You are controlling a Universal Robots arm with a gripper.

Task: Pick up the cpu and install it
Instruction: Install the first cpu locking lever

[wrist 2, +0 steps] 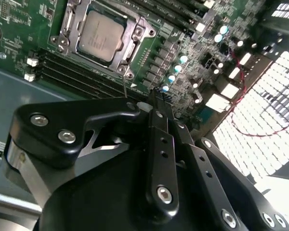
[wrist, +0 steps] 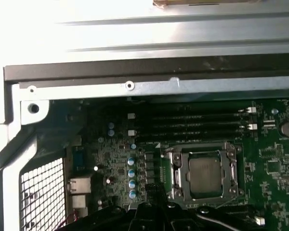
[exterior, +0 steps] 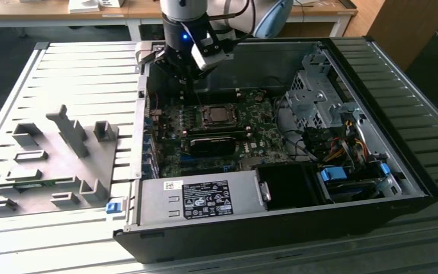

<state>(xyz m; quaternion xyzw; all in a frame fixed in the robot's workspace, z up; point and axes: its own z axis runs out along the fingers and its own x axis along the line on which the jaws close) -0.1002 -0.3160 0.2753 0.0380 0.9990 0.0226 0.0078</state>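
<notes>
In the exterior view, the arm hangs over the far edge of the open computer case (exterior: 401, 142), which lies on its side on the slatted tabletop (exterior: 67, 68). The pincer (exterior: 185, 77) hovers above the motherboard (exterior: 219, 134), close to the socket (exterior: 217, 116). A grey fixture (exterior: 52, 162) sits on the tabletop toward the exterior view's left, close beside the case.

In the second wrist view, the pincer (wrist 2: 151, 109) has its fingers drawn narrow, nearly together, with nothing between them. Beyond its tips, the cpu (wrist 2: 102, 36) lies flat inside the metal-framed socket (wrist 2: 135, 33), silver top upward, seemingly seated so that its contacts meet the socket.

In the first wrist view, the cpu (wrist: 205, 173) rests squarely within the socket frame (wrist: 176, 175), beside the memory slots (wrist: 197, 126).
</notes>
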